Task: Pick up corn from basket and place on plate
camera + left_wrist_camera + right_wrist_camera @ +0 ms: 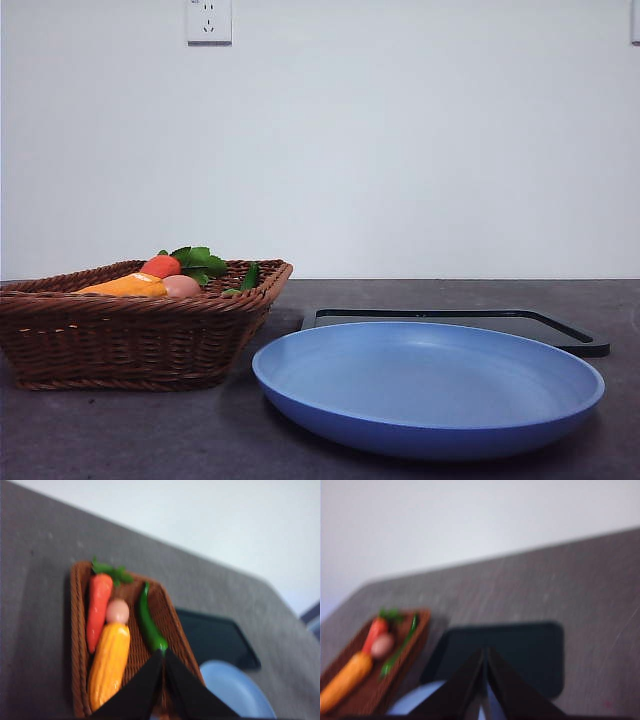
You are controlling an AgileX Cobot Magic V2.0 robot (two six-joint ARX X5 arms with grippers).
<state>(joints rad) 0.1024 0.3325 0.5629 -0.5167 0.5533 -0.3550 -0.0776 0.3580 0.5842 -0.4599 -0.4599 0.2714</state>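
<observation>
Your left gripper [163,652] hangs above the near edge of the wicker basket [77,645] with its 2 black jaws pressed tip to tip, clenched on nothing. Just beyond those tips lies a green chili pepper [148,621]; off to one side of it the corn [109,662] lies lengthwise on the basket floor, untouched. A pale egg [118,611] sits at the corn's far end, touching it, and the carrot [97,609] runs alongside both, its green leaves [111,571] at the basket's far corner.

Your right gripper [484,652] is likewise clenched and empty — its tips meet over the near edge of the black tray [520,650], with the basket well off to the side.

From the front view neither arm shows. The corn's orange-yellow end peeks over the braided rim of the basket, and the light blue plate [430,395] sits bare just beside the basket — the tray lies flat behind it on the dark grey table [120,435].
</observation>
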